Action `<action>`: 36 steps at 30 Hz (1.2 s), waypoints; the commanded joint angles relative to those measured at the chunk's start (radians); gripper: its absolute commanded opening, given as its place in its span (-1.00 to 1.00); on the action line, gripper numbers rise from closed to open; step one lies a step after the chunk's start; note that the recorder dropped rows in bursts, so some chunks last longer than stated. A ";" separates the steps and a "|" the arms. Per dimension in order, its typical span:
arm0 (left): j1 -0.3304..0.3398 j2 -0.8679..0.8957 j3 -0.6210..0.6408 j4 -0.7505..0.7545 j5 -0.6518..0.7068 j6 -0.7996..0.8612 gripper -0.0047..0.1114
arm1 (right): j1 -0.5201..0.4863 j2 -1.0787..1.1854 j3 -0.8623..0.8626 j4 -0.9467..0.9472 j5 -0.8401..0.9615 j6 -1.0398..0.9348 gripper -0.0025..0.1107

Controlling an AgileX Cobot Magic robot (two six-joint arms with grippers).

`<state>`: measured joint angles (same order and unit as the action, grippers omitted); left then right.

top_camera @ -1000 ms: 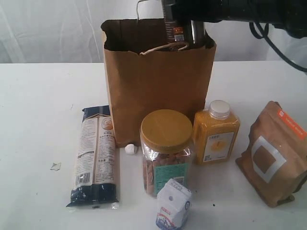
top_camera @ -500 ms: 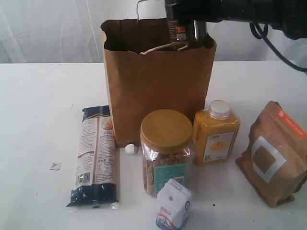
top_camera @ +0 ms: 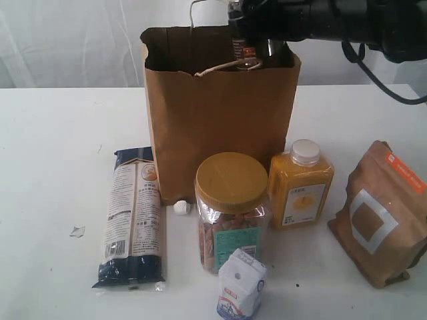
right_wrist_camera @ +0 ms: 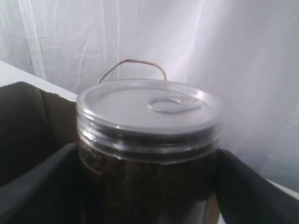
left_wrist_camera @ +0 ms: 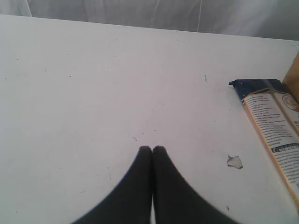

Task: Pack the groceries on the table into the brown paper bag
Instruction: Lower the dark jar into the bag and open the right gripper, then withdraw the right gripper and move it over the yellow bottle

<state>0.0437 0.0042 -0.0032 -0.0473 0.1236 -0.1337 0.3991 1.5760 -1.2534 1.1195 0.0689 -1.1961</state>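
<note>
The brown paper bag (top_camera: 220,113) stands upright at the back of the white table (top_camera: 53,167). My right gripper (top_camera: 257,37) hangs over the bag's open mouth, shut on the dark metal-lidded jar (right_wrist_camera: 147,149), whose lower part has sunk inside the bag (right_wrist_camera: 28,135). In front of the bag lie the pasta packet (top_camera: 131,217), the tan-lidded jar (top_camera: 231,210), the orange-yellow bottle (top_camera: 300,187), the kraft pouch (top_camera: 380,213) and the small white carton (top_camera: 241,285). My left gripper (left_wrist_camera: 152,148) is shut and holds nothing, over bare tabletop near the pasta packet (left_wrist_camera: 275,130).
A small white lump (top_camera: 181,208) lies by the bag's front corner. A torn scrap (top_camera: 77,231) lies left of the pasta packet, also in the left wrist view as a scrap (left_wrist_camera: 234,162). A white curtain hangs behind the table.
The right gripper has lowered the dark jar further into the bag's mouth; less of the jar shows above the rim. Everything on the table stays where it was.
</note>
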 commanded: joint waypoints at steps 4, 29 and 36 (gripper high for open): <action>-0.008 -0.004 0.003 0.000 0.000 0.002 -0.92 | 0.001 -0.013 -0.014 0.007 -0.013 -0.004 0.40; -0.008 -0.004 0.003 0.000 0.000 0.002 -0.92 | 0.001 -0.076 -0.014 -0.017 0.036 -0.014 0.90; -0.008 -0.004 0.003 0.000 0.000 0.002 -0.92 | -0.005 -0.246 0.024 -0.162 0.080 -0.003 0.90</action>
<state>0.0437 0.0042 -0.0032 -0.0473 0.1236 -0.1337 0.3991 1.3918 -1.2561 1.0153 0.1367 -1.1979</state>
